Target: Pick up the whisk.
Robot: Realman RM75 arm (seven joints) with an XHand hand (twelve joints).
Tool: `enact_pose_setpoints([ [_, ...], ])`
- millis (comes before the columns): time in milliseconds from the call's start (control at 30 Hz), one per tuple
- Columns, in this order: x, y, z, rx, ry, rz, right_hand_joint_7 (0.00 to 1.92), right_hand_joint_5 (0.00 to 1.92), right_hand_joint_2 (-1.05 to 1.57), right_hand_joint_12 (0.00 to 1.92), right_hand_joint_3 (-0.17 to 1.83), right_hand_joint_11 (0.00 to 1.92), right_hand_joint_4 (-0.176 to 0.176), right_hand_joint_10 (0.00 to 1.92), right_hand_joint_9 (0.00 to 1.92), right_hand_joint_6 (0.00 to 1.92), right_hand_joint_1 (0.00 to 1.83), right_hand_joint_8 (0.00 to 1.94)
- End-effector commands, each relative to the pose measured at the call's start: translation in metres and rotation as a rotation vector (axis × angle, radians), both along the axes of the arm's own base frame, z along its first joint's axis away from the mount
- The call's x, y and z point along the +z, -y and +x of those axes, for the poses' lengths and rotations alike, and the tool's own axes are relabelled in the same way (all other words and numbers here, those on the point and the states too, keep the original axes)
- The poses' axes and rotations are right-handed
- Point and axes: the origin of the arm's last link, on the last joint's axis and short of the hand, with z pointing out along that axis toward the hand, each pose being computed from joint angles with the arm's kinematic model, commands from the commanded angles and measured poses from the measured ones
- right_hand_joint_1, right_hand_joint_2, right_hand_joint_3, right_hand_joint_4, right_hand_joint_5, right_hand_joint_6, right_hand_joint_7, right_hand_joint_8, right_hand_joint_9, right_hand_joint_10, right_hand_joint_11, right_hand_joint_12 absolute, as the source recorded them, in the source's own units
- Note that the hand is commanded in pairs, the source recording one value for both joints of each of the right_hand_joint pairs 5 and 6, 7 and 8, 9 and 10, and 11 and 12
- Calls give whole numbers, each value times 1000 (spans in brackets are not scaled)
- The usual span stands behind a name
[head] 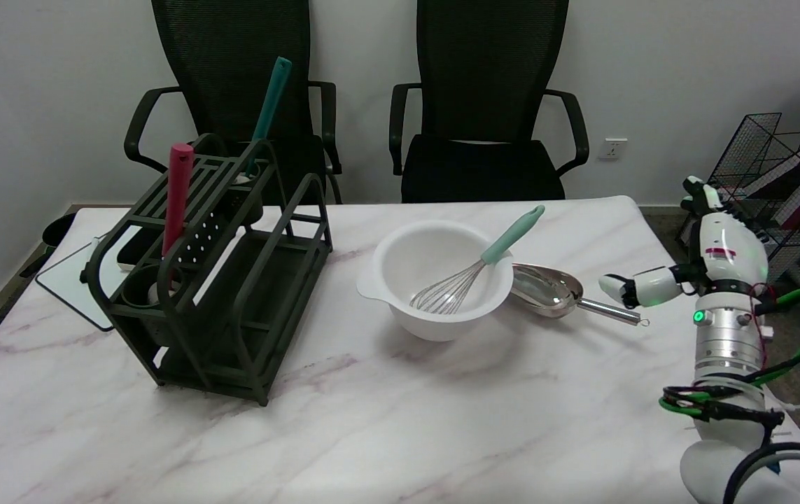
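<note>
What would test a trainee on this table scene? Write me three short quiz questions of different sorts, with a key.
1. True or false: the whisk lies flat on the table.
2. Which thing lies right of the white bowl? A) metal scoop B) dark rack C) red-handled utensil
3. Fill in: the right hand holds ____.

Key
1. False: its wires rest inside the bowl, with the handle leaning over the rim.
2. A
3. nothing; it is apart from the whisk, near the table's right edge.
</note>
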Motion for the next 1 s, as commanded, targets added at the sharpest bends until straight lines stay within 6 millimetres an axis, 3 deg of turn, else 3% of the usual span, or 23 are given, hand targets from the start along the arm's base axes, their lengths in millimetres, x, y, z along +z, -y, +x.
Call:
enact_pose_setpoints([
  [33, 33, 52, -28, 222, 630, 176, 403, 187, -355, 412, 1038, 412, 0, 435, 435, 187, 1055, 403],
  [133, 32, 61, -33, 326, 824, 246, 397, 175, -338, 409, 1000, 409, 0, 430, 430, 175, 1036, 397],
  [533, 42, 63, -40, 624, 1175, 372, 398, 120, -252, 435, 899, 435, 0, 422, 422, 120, 961, 398],
  [1000, 38, 75, -63, 576, 1390, 366, 398, 48, -193, 390, 767, 390, 0, 394, 394, 48, 907, 398],
])
